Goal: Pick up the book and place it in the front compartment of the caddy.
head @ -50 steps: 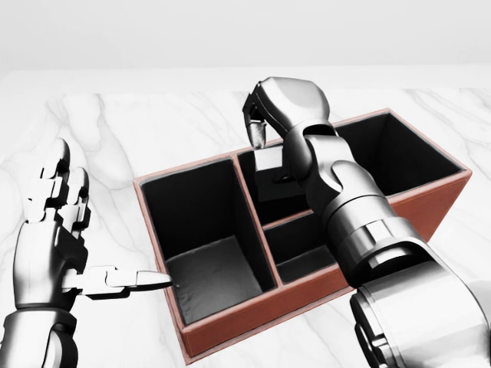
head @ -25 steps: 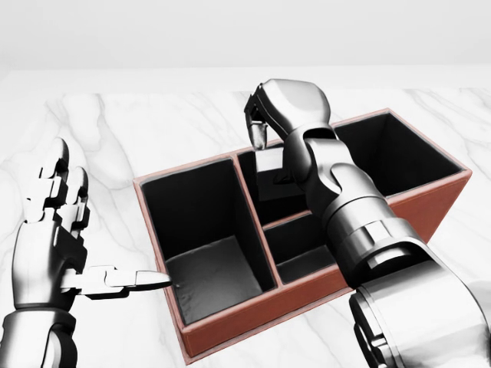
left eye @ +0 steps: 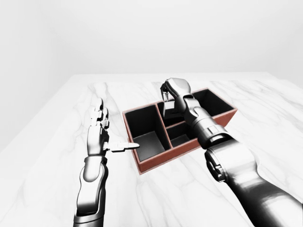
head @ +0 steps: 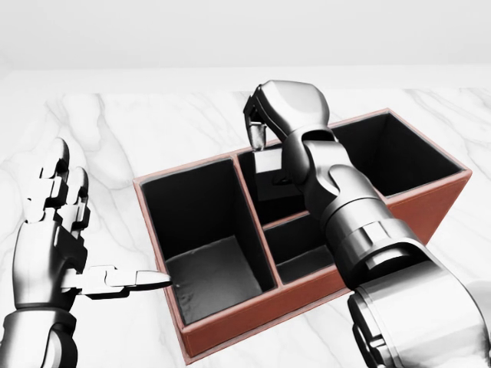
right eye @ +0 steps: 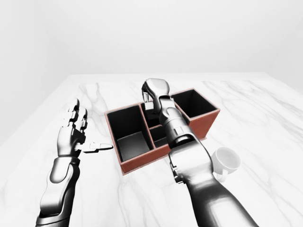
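The red-brown caddy [head: 245,313] with black compartments stands on the marble table [head: 146,130]. The grey book [head: 268,173] stands upright in the small middle compartment on the side toward the top of the head view. My right hand [head: 258,135] holds the book by its top edge, its fingers curled down. My left hand [head: 92,238] is open and empty at the left of the caddy, with its thumb pointing at the caddy's left wall.
A white mug [right eye: 226,161] stands on the table to the right of my right forearm in the right-eye view. The caddy's large left compartment [head: 207,276] and right compartment [head: 391,153] hold nothing visible. The table's edge runs along the left of the eye views.
My right hand has sunk a little with the book, which stays in its compartment. The left hand has not moved.
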### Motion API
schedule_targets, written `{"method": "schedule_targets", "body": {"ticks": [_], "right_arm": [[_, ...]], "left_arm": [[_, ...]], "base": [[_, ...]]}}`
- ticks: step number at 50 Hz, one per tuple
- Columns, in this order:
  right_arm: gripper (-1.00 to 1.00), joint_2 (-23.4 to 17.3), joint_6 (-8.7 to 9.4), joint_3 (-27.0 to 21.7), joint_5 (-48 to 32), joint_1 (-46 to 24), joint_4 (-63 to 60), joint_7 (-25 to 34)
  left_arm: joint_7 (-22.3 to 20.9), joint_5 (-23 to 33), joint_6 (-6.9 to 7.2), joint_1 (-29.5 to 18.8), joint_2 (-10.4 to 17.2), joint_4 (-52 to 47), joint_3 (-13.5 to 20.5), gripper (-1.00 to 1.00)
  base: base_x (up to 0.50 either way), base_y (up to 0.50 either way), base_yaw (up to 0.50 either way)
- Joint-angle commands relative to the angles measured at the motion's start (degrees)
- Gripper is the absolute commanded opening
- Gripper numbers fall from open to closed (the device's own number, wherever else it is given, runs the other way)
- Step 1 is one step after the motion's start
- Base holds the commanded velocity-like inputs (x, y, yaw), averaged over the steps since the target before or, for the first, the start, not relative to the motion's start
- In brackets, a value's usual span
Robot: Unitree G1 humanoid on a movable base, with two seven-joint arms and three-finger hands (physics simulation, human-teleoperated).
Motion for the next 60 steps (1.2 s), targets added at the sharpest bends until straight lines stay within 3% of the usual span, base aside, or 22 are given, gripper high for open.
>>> {"method": "schedule_targets", "body": {"ticks": [1, 60], "right_arm": [[-1.0, 0.1, 0.0, -0.1, -1.2, -0.6, -0.7, -1.7], [-1.0, 0.9, 0.0, 0.4, -3.8, 0.5, 0.4, -4.3]], "left_arm": [[0.1, 0.0, 0.0, -0.1, 0.0, 0.2, 0.0, 1.0], [0.1, -0.1, 0.0, -0.1, 0.0, 0.2, 0.0, 1.0]], "base": [[0.0, 0.0, 0.0], [0.0, 0.0, 0.0]]}}
